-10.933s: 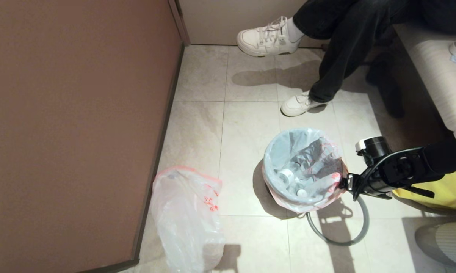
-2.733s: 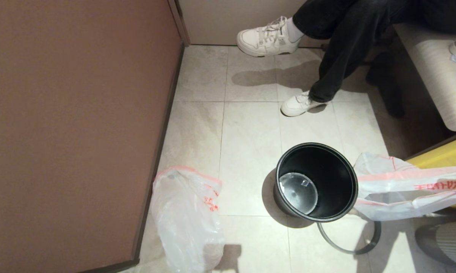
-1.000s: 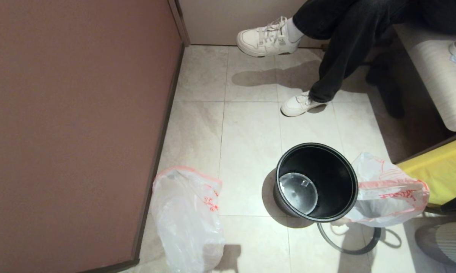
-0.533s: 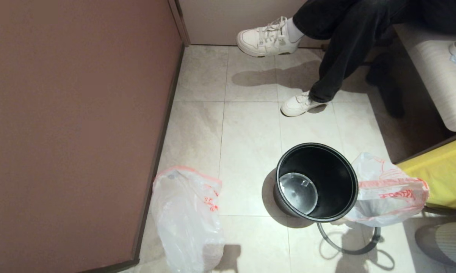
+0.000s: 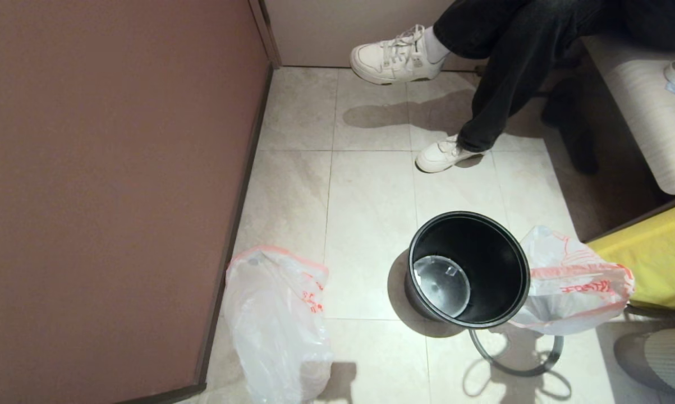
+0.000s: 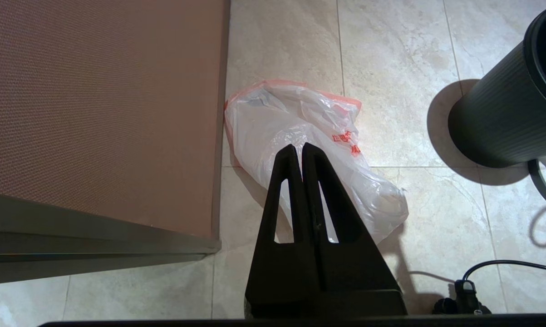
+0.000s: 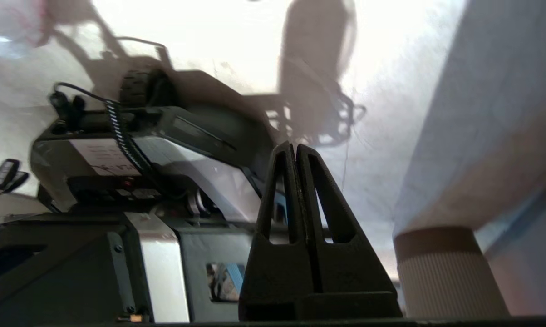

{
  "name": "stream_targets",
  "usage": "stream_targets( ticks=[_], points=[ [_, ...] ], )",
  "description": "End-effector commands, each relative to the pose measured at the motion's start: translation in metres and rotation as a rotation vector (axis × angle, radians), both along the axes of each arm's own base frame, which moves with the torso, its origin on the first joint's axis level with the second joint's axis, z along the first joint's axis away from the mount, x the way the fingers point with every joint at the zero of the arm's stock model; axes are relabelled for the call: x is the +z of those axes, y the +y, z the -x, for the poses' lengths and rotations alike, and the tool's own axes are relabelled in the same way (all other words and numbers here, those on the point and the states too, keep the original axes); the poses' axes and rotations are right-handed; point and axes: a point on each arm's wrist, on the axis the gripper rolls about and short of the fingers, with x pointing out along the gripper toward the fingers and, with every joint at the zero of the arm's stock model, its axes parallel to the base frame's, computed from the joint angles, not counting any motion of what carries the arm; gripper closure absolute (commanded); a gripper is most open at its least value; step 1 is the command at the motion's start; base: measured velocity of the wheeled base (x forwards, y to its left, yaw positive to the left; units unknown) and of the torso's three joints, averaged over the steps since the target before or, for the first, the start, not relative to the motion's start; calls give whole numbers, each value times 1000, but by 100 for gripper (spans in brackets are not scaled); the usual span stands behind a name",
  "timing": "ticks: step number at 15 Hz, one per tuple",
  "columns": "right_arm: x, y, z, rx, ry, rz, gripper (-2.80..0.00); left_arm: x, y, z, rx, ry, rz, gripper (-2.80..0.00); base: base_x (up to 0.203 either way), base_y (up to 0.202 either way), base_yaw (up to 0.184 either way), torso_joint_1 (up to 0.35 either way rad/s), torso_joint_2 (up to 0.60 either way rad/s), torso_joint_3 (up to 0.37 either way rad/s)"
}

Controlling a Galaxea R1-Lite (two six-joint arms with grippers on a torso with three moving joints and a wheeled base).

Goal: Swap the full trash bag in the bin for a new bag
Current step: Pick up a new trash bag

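The bin [image 5: 469,269] stands bare on the tiled floor [image 5: 365,191], its grey hoop [image 5: 517,365] lying beside it. The full trash bag [image 5: 573,286] rests against the bin's right side. The new bag [image 5: 278,325] lies by the brown panel [image 5: 107,185]. The left gripper [image 6: 302,152] is seen clenched on nothing above the new bag; the right gripper [image 7: 295,152] is clenched empty near the robot's base [image 7: 118,181].

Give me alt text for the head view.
An unlined black bin stands on tile, the full trash bag slumped against its right side. The new bag lies left by the wall; a grey hoop lies nearer.
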Motion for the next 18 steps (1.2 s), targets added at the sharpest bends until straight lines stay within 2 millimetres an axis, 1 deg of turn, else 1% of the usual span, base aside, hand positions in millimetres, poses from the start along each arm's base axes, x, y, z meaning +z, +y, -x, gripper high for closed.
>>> stream_targets(
  ticks=[1, 2, 5, 7, 9, 10, 12, 14, 16, 18],
  points=[
    [-9, 16, -26, 80, 19, -23, 0, 0, 0, 0, 0, 1, 0, 0, 0, 0, 0, 0, 0, 0],
    [-14, 26, -40, 114, 27, -26, 0, 0, 0, 0, 1, 1, 0, 0, 0, 0, 0, 0, 0, 0],
    [-43, 66, -94, 193, 67, -8, 0, 0, 0, 0, 1, 1, 0, 0, 0, 0, 0, 0, 0, 0],
    [-60, 92, -130, 237, 48, -6, 0, 0, 0, 0, 1, 1, 0, 0, 0, 0, 0, 0, 0, 0],
    [-70, 115, -162, 279, 17, -21, 0, 0, 0, 0, 2, 1, 0, 0, 0, 0, 0, 0, 0, 0],
    [-75, 128, -174, 311, 8, -40, 0, 0, 0, 0, 0, 1, 0, 0, 0, 0, 0, 0, 0, 0],
    [-86, 154, -187, 377, -28, -68, 0, 0, 0, 0, 1, 1, 0, 0, 0, 0, 0, 0, 0, 0],
    [-99, 175, -202, 417, -95, -88, 0, 0, 0, 0, 0, 1, 0, 0, 0, 0, 0, 0, 0, 0],
    [-112, 188, -217, 432, -138, -96, 0, 0, 0, 0, 1, 1, 0, 0, 0, 0, 0, 0, 0, 0],
    [-121, 196, -233, 417, -220, -84, 0, 0, 0, 0, 0, 1, 0, 0, 0, 0, 0, 0, 0, 0]
  ],
)
